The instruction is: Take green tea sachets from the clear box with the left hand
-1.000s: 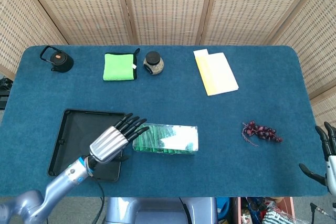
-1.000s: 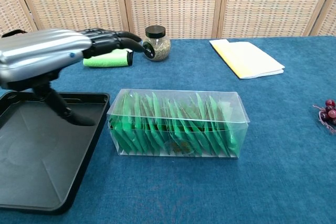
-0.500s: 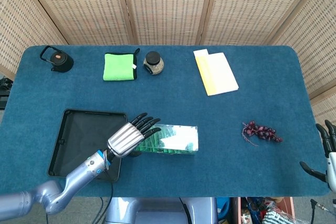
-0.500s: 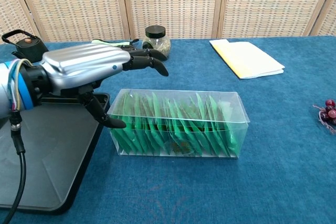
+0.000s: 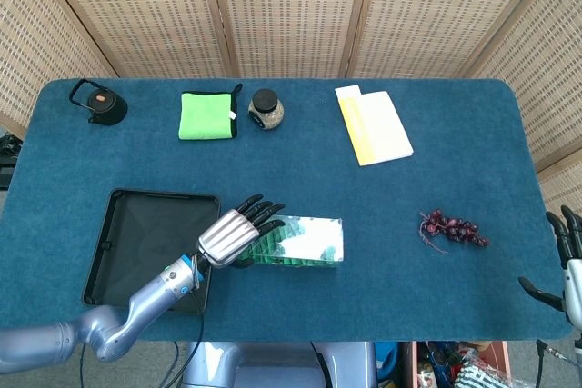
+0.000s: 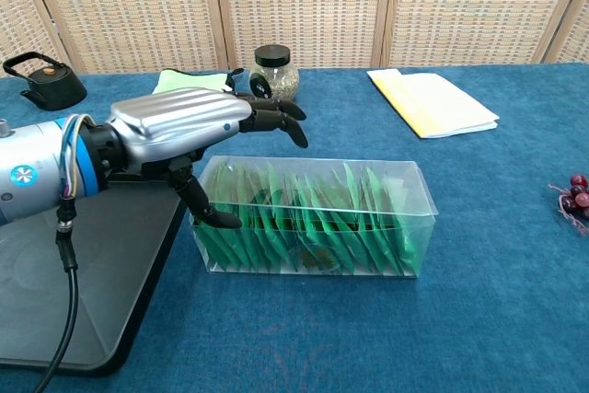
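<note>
Clear box (image 6: pixel 313 218) unmoved; left hand (image 6: pixel 184 126) advanced over its left end, fingers spread

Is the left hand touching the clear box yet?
Cannot tell. In the chest view the left hand has its fingers above the box and its thumb by the near-left corner, but neither view plainly shows contact or a gap.

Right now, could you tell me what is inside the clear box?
The clear box holds a row of green tea sachets standing on edge. The left hand above its left end covers some sachets there.
</note>
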Controlling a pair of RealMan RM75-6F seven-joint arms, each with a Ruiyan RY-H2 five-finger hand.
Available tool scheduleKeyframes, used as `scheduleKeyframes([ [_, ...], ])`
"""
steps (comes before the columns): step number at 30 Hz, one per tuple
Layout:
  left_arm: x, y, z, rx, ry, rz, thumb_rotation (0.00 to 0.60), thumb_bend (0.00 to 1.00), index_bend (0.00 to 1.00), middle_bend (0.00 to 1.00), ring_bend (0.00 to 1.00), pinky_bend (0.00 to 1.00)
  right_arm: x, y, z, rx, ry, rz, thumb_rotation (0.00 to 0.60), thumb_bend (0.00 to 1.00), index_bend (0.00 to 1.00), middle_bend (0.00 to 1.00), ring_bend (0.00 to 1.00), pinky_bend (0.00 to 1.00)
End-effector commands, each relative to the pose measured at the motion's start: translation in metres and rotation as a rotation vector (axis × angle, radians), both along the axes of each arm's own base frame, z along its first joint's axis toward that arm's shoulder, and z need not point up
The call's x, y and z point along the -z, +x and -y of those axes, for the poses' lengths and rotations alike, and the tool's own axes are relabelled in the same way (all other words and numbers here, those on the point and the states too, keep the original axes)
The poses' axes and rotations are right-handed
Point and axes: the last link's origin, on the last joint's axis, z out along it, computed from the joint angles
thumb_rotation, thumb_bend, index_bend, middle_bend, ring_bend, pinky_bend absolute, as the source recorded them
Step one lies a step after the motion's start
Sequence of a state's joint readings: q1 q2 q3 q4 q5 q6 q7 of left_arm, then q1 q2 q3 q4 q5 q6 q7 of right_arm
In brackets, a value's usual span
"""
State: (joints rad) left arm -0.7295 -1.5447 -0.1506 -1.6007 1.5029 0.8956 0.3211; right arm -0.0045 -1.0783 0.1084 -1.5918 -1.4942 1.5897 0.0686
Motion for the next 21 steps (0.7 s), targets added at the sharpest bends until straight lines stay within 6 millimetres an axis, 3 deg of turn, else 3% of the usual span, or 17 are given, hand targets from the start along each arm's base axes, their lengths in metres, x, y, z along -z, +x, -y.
scheduleKeyframes([
  [1,0.002,0.001,-0.001,-0.002,-0.003,0.001,0.600,0.24,0.22,0.10,0.13,0.09,0.000,-0.001,0.001,0.002,0.000,0.000,0.600,0.00,0.00,0.00,0.00,0.00],
  [7,0.001,0.003,-0.003,-0.008,0.003,0.036,0.600,0.42,0.33,0.22,0.21,0.13,-0.001,-0.002,0.002,0.010,-0.002,0.004,0.600,0.00,0.00,0.00,0.00,0.00],
  [21,-0.028,0.023,-0.032,-0.050,0.048,0.138,0.600,0.44,0.36,0.24,0.23,0.15,0.001,-0.004,0.005,0.026,0.000,0.000,0.600,0.00,0.00,0.00,0.00,0.00],
])
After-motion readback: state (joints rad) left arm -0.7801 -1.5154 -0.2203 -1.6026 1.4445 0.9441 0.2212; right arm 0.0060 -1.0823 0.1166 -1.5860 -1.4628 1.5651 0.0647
